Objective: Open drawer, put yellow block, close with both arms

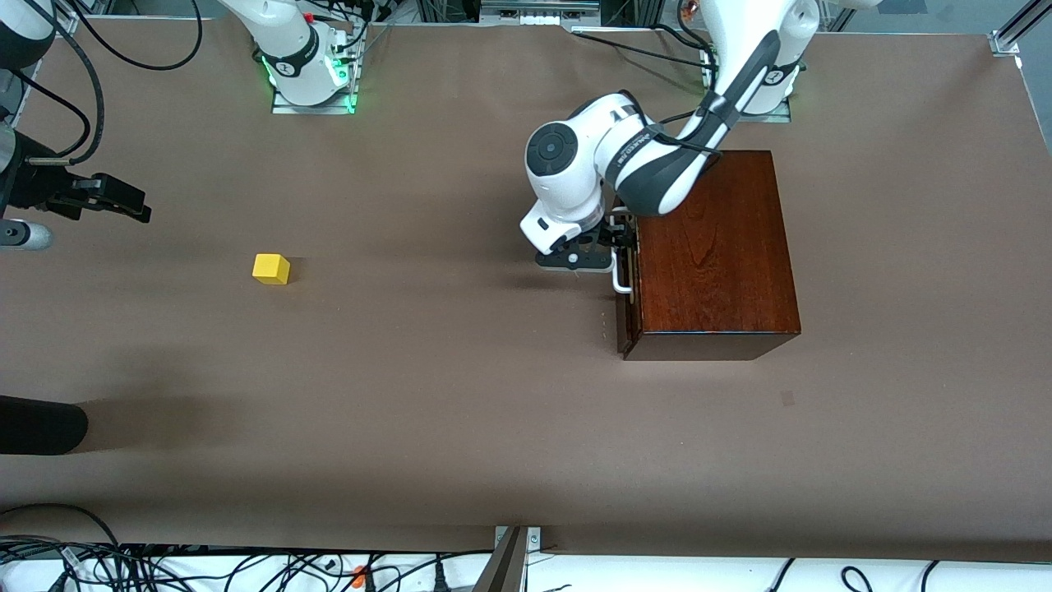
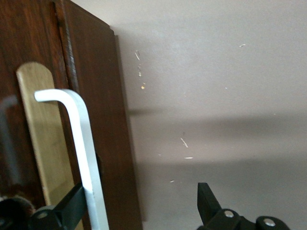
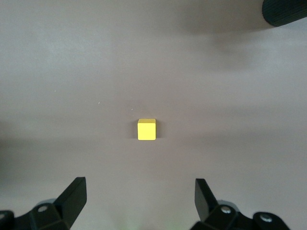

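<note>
The glossy dark reddish-brown box (image 1: 715, 255) stands toward the left arm's end of the table. Its drawer front (image 1: 627, 325) faces the right arm's end and carries a white handle (image 1: 622, 284). My left gripper (image 1: 612, 240) is at that handle. In the left wrist view the left gripper (image 2: 139, 201) is open, with the handle (image 2: 86, 158) between its fingers, close against one finger (image 2: 72, 208). The yellow block (image 1: 271, 269) sits on the table toward the right arm's end. My right gripper (image 1: 131, 205) hangs open in the air, and the right wrist view shows the block (image 3: 147, 129) on the table ahead of the gripper (image 3: 140, 199).
A rounded black object (image 1: 41, 423) lies at the table's edge at the right arm's end, nearer the front camera than the block. Cables (image 1: 164, 567) run along the table's near edge. Brown table (image 1: 427, 370) stretches between block and box.
</note>
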{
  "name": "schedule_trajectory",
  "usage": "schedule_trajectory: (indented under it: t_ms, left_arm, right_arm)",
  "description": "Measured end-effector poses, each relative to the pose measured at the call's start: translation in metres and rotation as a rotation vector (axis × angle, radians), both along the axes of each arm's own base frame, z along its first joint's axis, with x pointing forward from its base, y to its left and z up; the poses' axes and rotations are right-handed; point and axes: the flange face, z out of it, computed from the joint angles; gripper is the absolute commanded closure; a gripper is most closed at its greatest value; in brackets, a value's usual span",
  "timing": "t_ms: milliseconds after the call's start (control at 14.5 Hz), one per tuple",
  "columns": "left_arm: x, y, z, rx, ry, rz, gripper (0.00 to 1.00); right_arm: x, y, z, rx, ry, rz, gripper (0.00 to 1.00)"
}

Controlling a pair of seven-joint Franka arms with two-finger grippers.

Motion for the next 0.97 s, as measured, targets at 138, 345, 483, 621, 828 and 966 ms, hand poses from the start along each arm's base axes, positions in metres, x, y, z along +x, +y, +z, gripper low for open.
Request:
schedule_trajectory:
  t_ms: [138,345,483,621,828,966]
  left_arm:
    - [-0.005,-0.007,-0.004,0.004,-0.018,0.019,0.0]
    - [-0.006,-0.014,-0.002,-0.023,-0.048,0.059,0.0]
    - [-0.005,-0.023,0.001,-0.054,-0.065,0.079,0.0]
    - [-0.006,-0.035,0.003,-0.083,-0.078,0.076,0.0]
    - [-0.007,-0.056,0.004,-0.145,-0.091,0.089,0.0]
    - [-0.005,-0.06,0.005,-0.171,-0.092,0.103,0.0]
  right_arm:
    - [0.0,0.0,0.001,0.0,-0.004,0.0,0.0]
    - [0.001,0.0,0.002,0.0,-0.006,0.0,0.0]
    - [0.001,0.0,0.002,0.0,-0.006,0.0,0.0]
    - [0.001,0.0,0.002,0.0,-0.006,0.0,0.0]
    - [0.001,0.0,0.002,0.0,-0.006,0.0,0.0]
    - [0.001,0.0,0.002,0.0,-0.006,0.0,0.0]
